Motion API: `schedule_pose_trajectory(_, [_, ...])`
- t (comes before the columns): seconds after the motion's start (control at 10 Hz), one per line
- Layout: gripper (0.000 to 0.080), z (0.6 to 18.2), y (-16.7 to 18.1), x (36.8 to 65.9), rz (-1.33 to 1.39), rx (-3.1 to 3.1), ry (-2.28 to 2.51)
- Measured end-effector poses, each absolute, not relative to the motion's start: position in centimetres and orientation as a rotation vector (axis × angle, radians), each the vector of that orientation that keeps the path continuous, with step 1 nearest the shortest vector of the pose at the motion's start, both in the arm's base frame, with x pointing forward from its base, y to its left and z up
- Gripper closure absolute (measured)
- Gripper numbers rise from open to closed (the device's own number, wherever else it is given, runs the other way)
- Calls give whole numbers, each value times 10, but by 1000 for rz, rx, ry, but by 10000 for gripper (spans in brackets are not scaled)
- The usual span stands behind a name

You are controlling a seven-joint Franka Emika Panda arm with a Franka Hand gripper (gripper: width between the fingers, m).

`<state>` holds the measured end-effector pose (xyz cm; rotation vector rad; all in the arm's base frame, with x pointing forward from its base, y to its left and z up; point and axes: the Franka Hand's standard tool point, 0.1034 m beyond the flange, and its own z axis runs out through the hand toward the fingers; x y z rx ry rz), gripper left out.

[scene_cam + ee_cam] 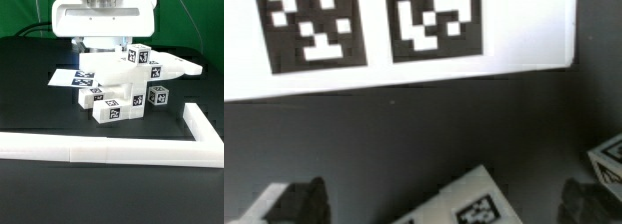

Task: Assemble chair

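Observation:
The white chair parts (115, 70) lie in a pile at the middle of the dark table: a slab, bars and small tagged cubes (108, 112) (158, 96). The arm's white hand (103, 25) hangs right behind and above the pile, and its fingertips are hidden there. In the wrist view my gripper (443, 205) is open. Its dark fingers (299, 200) stand wide apart. A white tagged part (477, 203) lies below, between them, touching neither. Another tagged part (608, 155) shows at the picture's edge.
The marker board (62, 75) (384, 40) lies flat by the pile on the exterior view's left. The long white L-shaped border rail (110, 150) runs along the table's front and up the exterior view's right.

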<state>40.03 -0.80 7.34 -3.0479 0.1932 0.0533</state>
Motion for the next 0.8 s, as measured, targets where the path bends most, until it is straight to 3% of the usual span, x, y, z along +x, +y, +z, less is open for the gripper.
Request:
schedule_pose_trajectory(0.5, [151,73,15,472,-20,-3061,167])
schedule_pose_trajectory(0.8, [151,74,13,470,-20,-3060,174])
